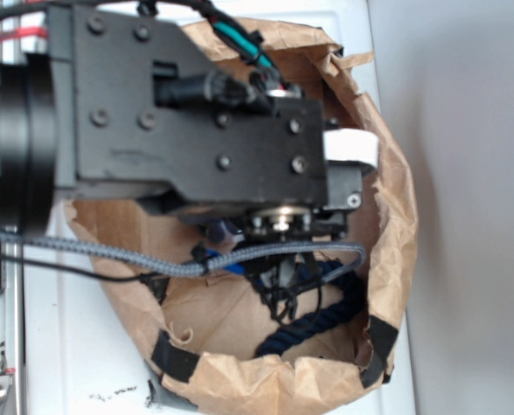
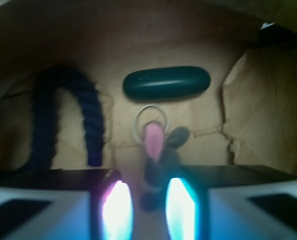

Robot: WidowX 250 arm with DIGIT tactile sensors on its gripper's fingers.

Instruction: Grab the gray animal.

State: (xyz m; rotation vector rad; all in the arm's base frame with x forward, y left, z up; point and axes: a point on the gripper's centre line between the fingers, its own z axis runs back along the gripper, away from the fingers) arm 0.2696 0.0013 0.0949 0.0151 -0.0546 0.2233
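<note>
The small fuzzy gray plush animal with a pink inner ear lies on the brown paper floor of the crumpled, tape-patched paper bag, its lower body sitting between the two glowing fingertips of the gripper, whose jaws stand spread on either side of it and are not yet pressed against the fur. A thin metal ring lies at the tip of the ear, and just beyond that rests a dark green oblong capsule; a navy rope loops off to the side, well apart. As I judge it, the main risk is closing only on the slim, soft lower end, so the plush slips out on lifting; a snagged ring or a pinch of bag paper could also spoil the grip. The wrist view is blurred, so face and contact are unclear. In the exterior view the arm hides the animal entirely, leaving only rope and bag walls visible.
</note>
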